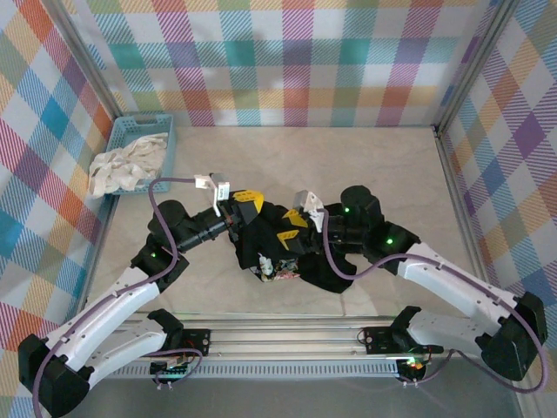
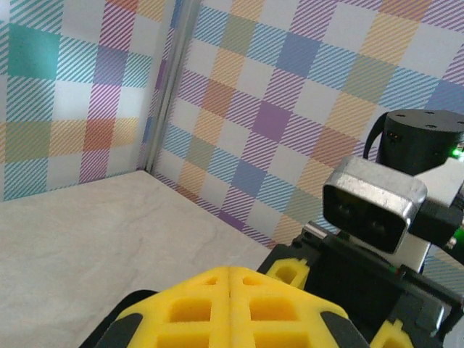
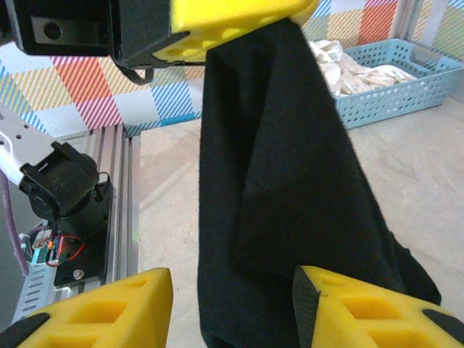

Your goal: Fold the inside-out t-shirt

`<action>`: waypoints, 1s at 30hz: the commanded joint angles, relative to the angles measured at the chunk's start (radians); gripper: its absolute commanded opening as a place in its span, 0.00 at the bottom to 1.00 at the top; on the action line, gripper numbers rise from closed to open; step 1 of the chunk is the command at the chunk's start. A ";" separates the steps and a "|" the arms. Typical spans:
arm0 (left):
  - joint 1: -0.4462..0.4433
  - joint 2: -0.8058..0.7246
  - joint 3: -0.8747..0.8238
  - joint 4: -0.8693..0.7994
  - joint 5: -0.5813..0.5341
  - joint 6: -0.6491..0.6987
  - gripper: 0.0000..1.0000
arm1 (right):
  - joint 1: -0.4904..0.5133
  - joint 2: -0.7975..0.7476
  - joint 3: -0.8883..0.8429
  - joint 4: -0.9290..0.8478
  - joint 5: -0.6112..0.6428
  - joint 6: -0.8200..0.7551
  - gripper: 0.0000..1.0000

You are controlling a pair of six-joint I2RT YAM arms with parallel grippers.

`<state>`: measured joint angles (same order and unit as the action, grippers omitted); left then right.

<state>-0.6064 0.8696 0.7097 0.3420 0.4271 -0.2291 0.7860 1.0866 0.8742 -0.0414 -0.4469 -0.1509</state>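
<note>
Lettering: a small multicoloured print (image 1: 270,272) is noted at the near edge of the inside-out t-shirt (image 1: 291,259). It is too small to be read.

Surroundings, left to right: a blue basket (image 1: 144,120) is set at the far left corner of the table (image 1: 365,174), with a white-cream cloth (image 1: 122,170) piled in it. Both are well apart from the shirt. The table is enclosed by plaid walls (image 1: 287,61), and a metal rail (image 1: 287,335) is fixed along its near edge.

T-shirt: it is bunched in a black heap at mid-table, between the two arms.

Left gripper (image 1: 245,203): the yellow fingers are pressed together, and a fold of the black cloth is pinched between them and held up. From the right wrist the cloth is seen hanging straight down from them.

Right gripper (image 3: 232,308): the fingers are held apart. The hanging cloth is framed in the gap between them and is not clamped.
</note>
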 commanded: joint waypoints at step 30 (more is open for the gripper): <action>-0.013 -0.042 0.011 -0.264 -0.276 0.037 0.32 | -0.065 0.123 0.348 -0.137 -0.245 0.243 0.00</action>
<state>-0.6086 0.8692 0.7097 0.1440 0.1818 -0.1787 0.7338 1.1702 1.2045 -0.1955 -0.5995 -0.0101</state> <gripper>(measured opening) 0.304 0.067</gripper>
